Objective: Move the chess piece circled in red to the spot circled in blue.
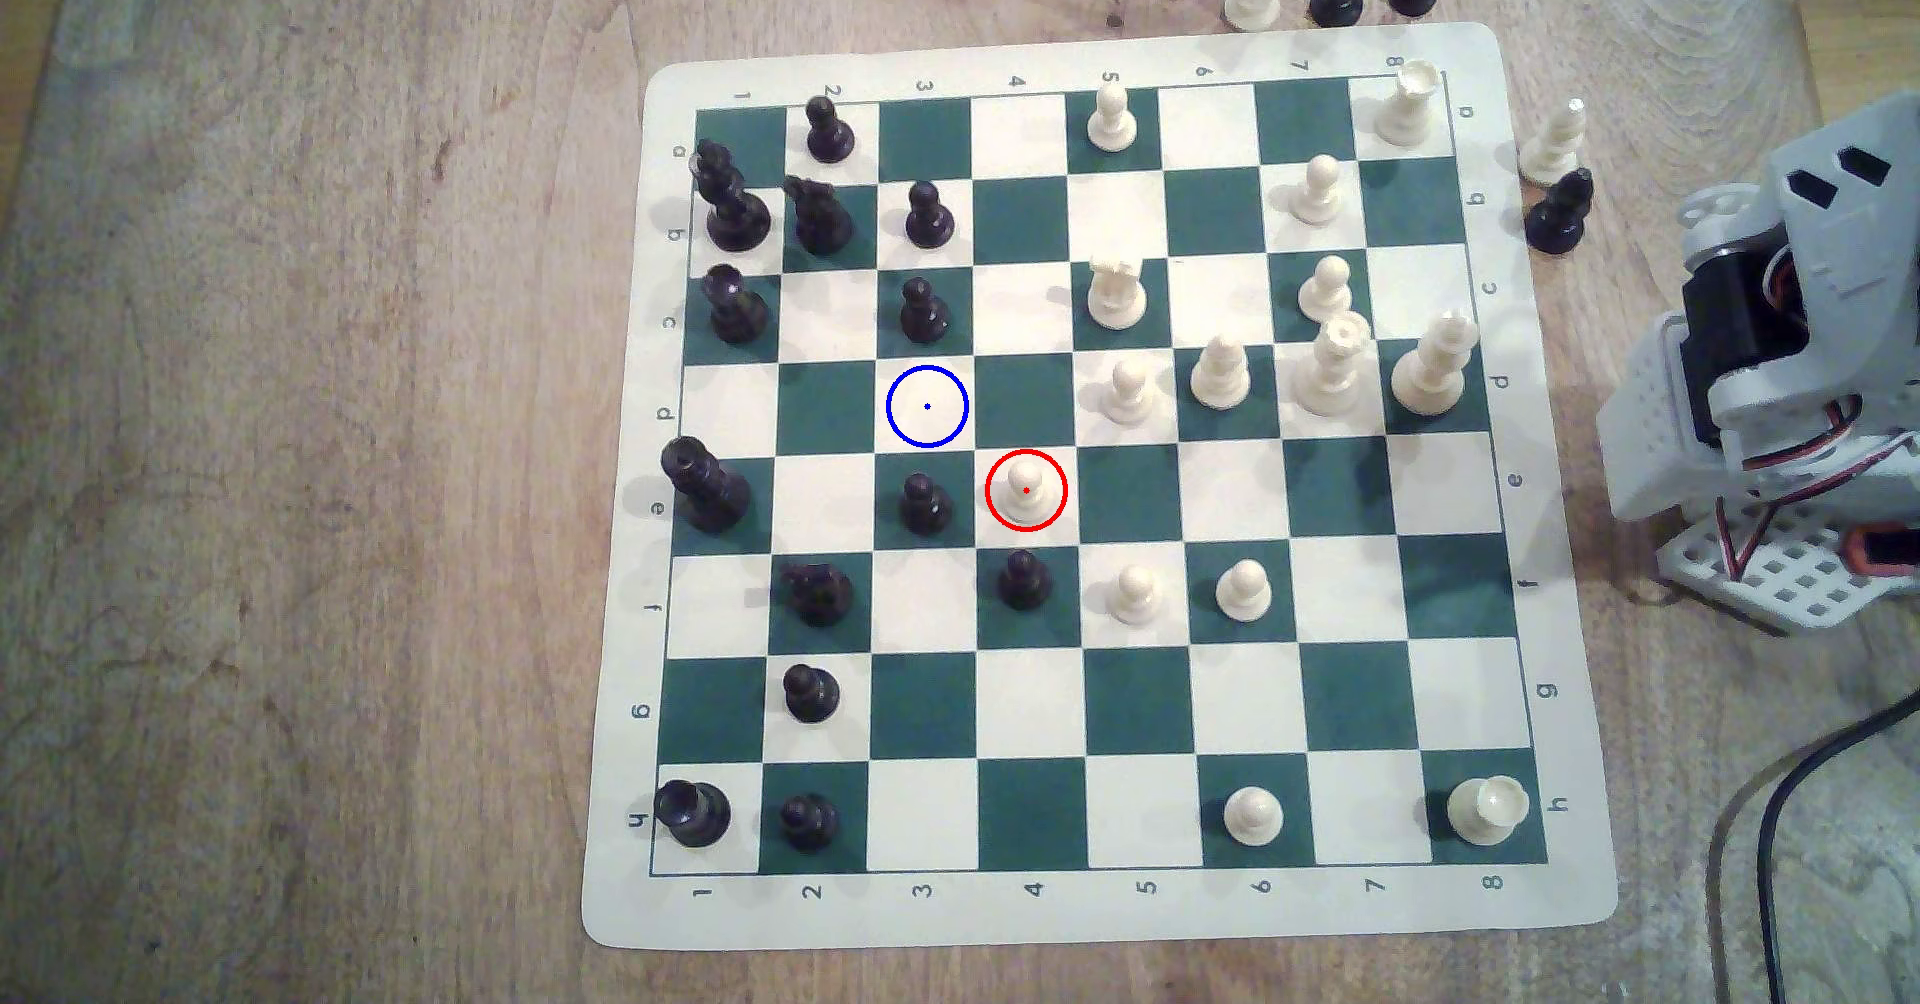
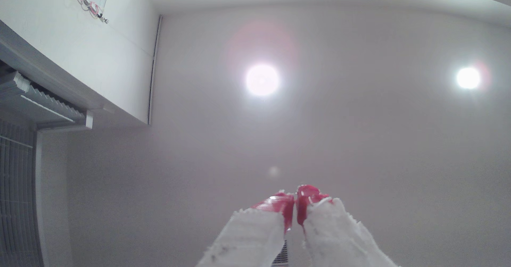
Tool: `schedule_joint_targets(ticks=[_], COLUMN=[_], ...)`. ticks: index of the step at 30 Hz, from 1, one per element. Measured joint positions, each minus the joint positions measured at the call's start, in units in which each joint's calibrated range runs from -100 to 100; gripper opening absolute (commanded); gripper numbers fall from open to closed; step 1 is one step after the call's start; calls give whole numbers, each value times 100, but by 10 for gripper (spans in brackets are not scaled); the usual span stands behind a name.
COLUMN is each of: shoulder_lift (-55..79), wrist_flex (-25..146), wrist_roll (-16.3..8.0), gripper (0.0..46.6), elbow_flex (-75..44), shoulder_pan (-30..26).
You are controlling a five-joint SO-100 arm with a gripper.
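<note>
Pointing up at a pale ceiling with two round lamps, the gripper is showing in the wrist view with its red-tipped fingers pressed together and gripping nothing. In the exterior view the grey arm is sitting folded at the 3 o'clock edge of the scene, off the chessboard, which is lying flat on the wooden worktop. Near the board's middle the chess piece circled in red is standing upright on a cream square, well apart from the arm. A black pawn is standing just beside it at 9 o'clock, and another black pawn is just beside it at 6 o'clock. The spot circled in blue is lying one square diagonally away, at about 10 o'clock from the ringed pawn, and is carrying no piece. A third black pawn is occupying the green square next to that spot, at 12 o'clock from it.
</note>
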Motion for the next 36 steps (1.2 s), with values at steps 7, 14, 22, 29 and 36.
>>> schedule_joint_targets(ticks=[7, 14, 22, 29, 36], shoulder_lift=[8, 8, 17, 8, 134], wrist_flex=[40, 2199, 4884, 7562, 9689], wrist_roll=[0, 0, 0, -29, -195], gripper=[2, 2, 9, 2, 3], elbow_flex=[0, 0, -27, -154, -868], shoulder_pan=[251, 605, 973, 1276, 1320])
